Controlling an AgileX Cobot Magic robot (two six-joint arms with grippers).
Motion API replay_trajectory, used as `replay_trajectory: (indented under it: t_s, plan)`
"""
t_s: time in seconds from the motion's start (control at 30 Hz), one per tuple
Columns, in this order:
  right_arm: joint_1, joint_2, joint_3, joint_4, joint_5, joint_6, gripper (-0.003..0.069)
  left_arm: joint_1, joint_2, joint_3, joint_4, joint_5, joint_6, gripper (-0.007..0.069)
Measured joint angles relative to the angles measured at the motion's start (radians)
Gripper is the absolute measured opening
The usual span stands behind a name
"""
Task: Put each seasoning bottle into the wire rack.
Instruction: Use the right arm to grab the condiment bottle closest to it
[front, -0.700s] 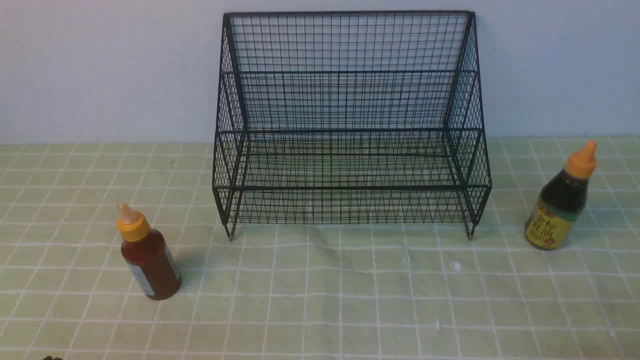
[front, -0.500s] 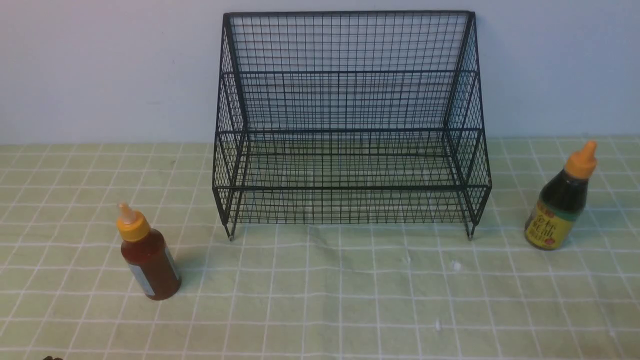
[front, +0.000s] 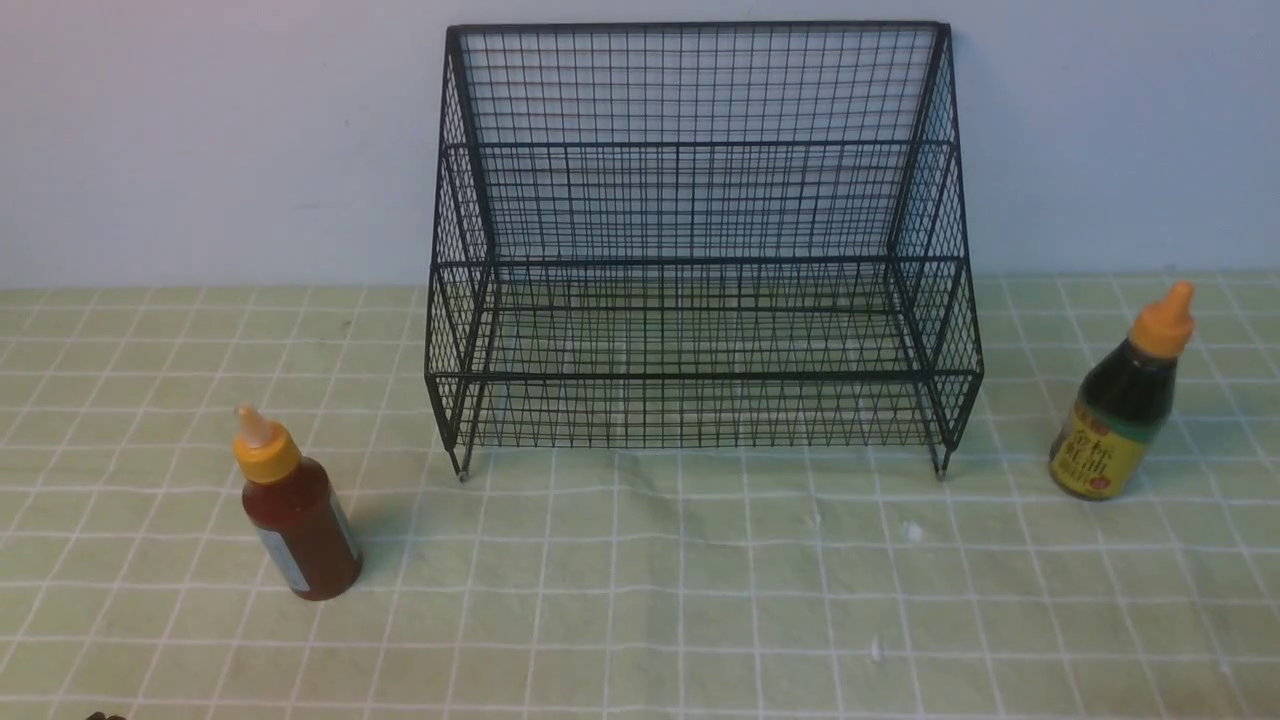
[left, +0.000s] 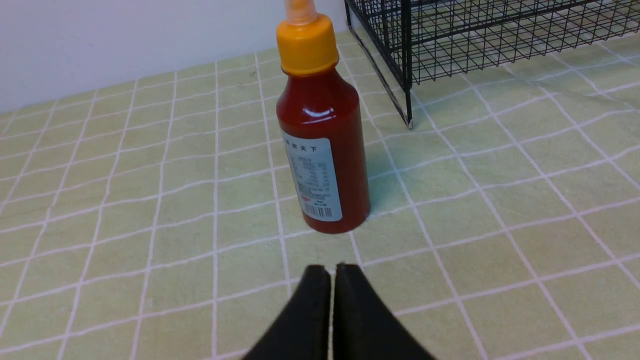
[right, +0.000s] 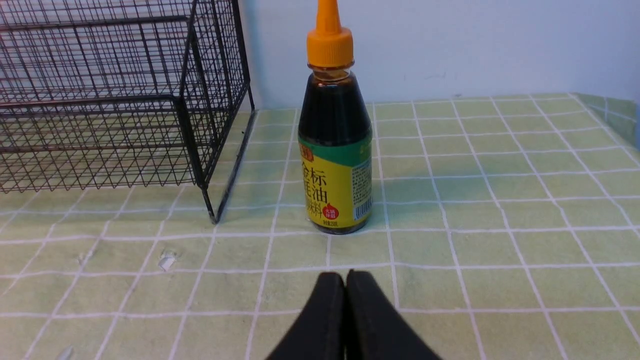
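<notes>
Left wrist view: nozzle (left: 300, 10) partly off-frame.

The rack (front: 700, 200) is black wire in a fine square mesh. The cloth (front: 640, 600) is pale green with a white line grid, and the wall (front: 200, 130) is plain pale blue-grey. Ahead of the black left gripper (left: 331, 272), the red-brown bottle (left: 322, 125) has an orange-yellow cap, a paler nozzle and a white label with dark print. Ahead of the black right gripper (right: 345, 280), the dark bottle (right: 334, 115) has an orange-yellow cap and a green-topped yellow label with dark characters.
</notes>
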Motion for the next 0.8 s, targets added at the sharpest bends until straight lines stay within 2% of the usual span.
replay_trajectory:
  t_s: [0.07, 0.3, 0.6, 0.7, 0.77, 0.8]
  plan:
    - [0.0, 0.0, 0.005, 0.035, -0.047, 0.015, -0.0011, 0.0, 0.0, 0.0, 0.0, 0.0, 0.0, -0.0007]
    - [0.0, 0.0, 0.008, 0.293, -0.419, 0.186, -0.0011, 0.0, 0.0, 0.0, 0.0, 0.0, 0.0, -0.0007]
    - [0.0, 0.0, 0.008, 0.355, -0.646, 0.222, -0.0011, 0.001, 0.0, 0.0, 0.0, 0.0, 0.0, -0.0007]
    - [0.0, 0.002, -0.054, 0.321, -0.614, 0.258, -0.0011, 0.001, 0.0, 0.0, 0.0, 0.0, 0.0, -0.0007]
    - [0.0, 0.023, -0.147, 0.26, -0.512, 0.265, -0.0011, 0.001, 0.0, 0.0, 0.0, 0.0, 0.0, -0.0007]
    - [0.0, 0.053, -0.238, 0.209, -0.41, 0.267, -0.0011, 0.001, 0.0, 0.0, 0.0, 0.0, 0.0, -0.0007]
